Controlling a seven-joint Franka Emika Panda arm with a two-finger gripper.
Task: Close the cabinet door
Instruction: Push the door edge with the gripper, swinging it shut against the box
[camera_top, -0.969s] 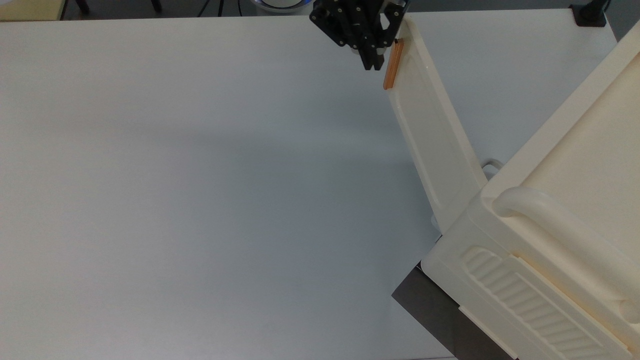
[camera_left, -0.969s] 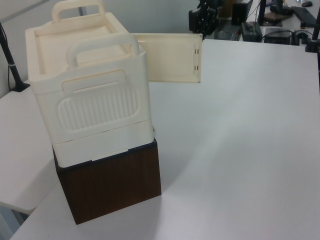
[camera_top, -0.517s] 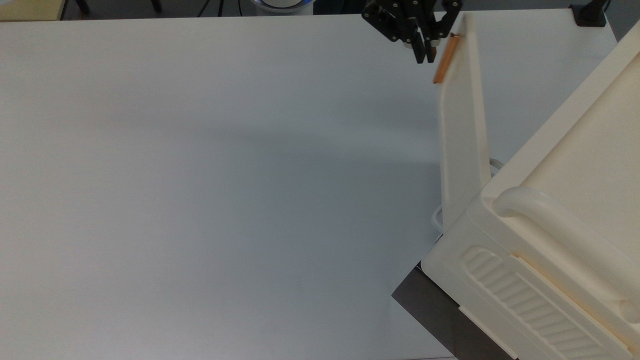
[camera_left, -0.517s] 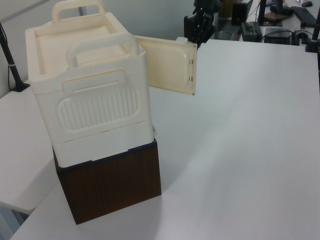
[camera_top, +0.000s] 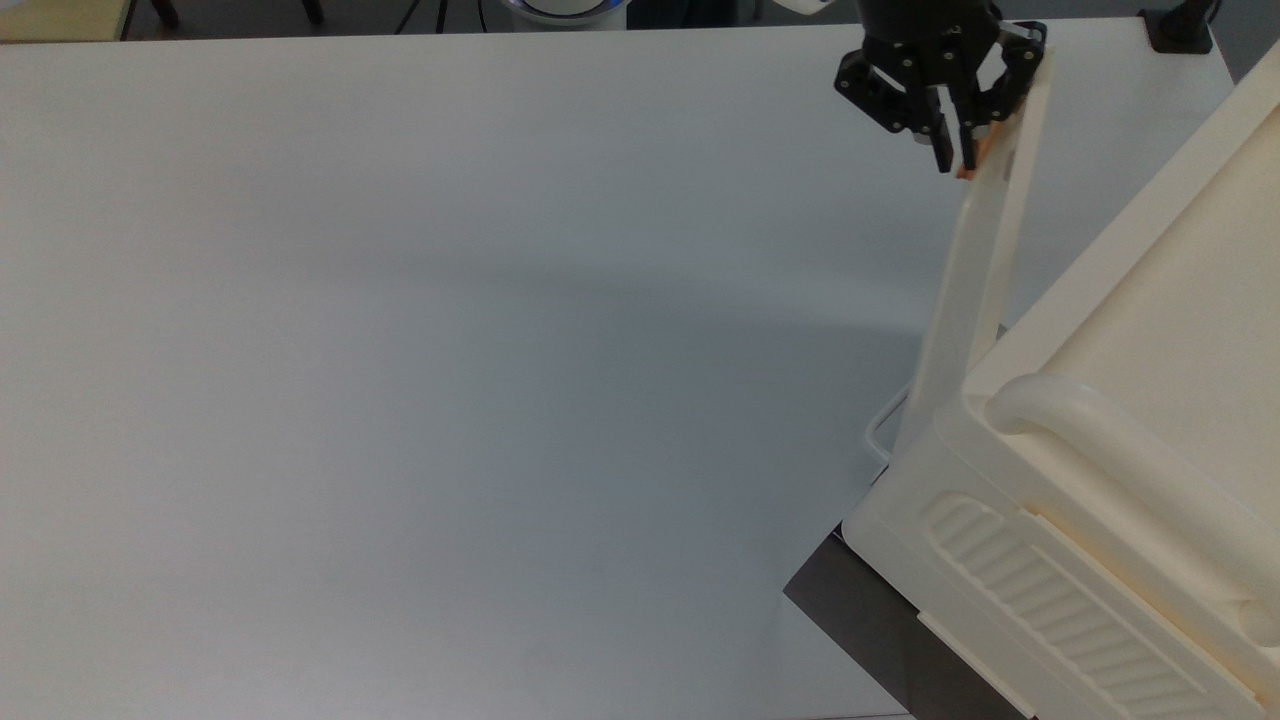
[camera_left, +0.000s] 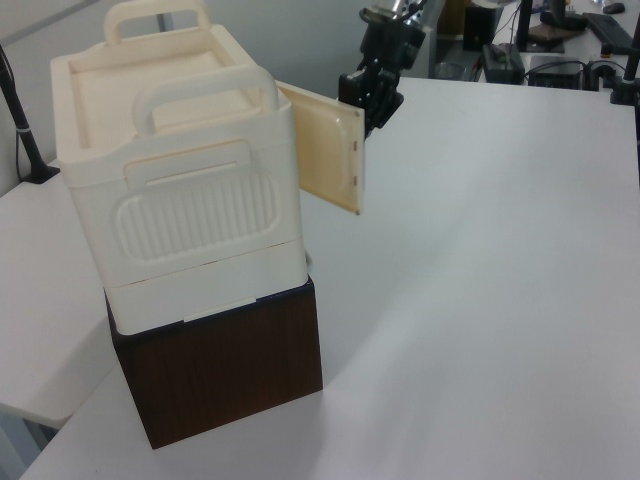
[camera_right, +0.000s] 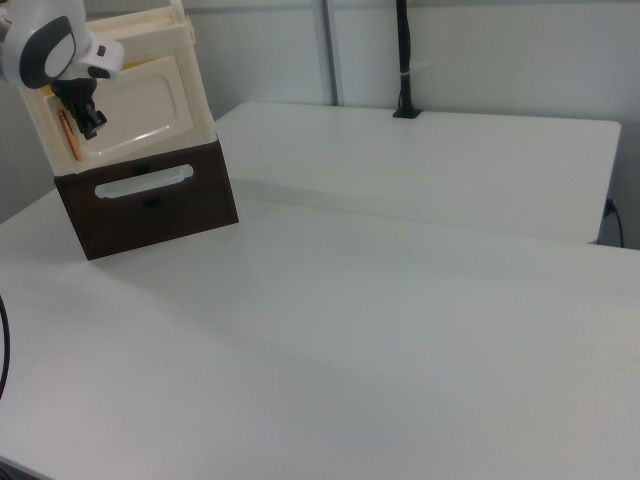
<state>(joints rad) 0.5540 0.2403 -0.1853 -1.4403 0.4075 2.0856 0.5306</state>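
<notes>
— At the top view's upper right, where's the hand (camera_top: 958, 150)?
— Against the cabinet door (camera_top: 975, 260) by its orange handle (camera_top: 975, 160) — fingers slightly apart, gripping nothing.
— And the door?
— Ajar, angled off the cabinet (camera_left: 180, 190) atop a dark wooden base (camera_left: 225, 370) on the tabletop (camera_top: 400, 350).

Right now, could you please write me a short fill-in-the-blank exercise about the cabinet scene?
1. The cabinet door is partly ____.
2. The gripper sits at the door's ____ bar handle.
3. The cabinet stands on a dark ____ box.
4. The table is ____ in colour.

Missing words: open; copper-orange; wooden; white.
</notes>
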